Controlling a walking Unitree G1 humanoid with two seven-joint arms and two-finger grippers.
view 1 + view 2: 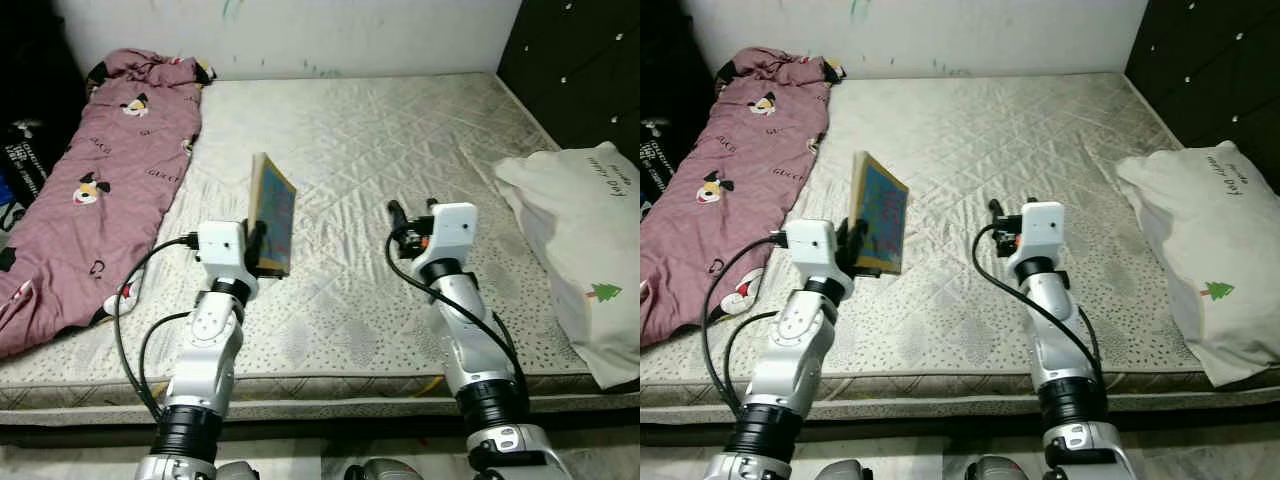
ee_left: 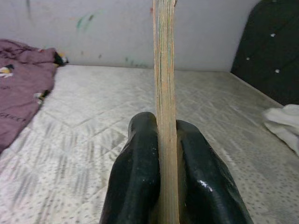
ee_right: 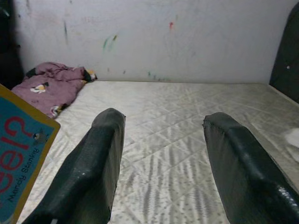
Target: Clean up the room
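Observation:
A thin blue picture book (image 1: 274,213) with a yellow border stands upright above the bare quilted mattress (image 1: 380,130), pinched at its lower edge by my left gripper (image 1: 262,247). In the left wrist view the book's page edge (image 2: 164,93) runs straight up between the two black fingers (image 2: 135,182), which press on both sides. My right gripper (image 1: 413,213) hovers open over the middle of the mattress, to the right of the book, nothing between its fingers (image 3: 100,158). The book's cover corner (image 3: 21,163) shows beside it.
A pink patterned blanket (image 1: 110,170) lies crumpled along the mattress's left side. A white pillow (image 1: 590,260) with a small green tree lies at the right edge. A dark headboard (image 1: 580,60) stands at the right, and a white wall (image 1: 300,35) runs behind.

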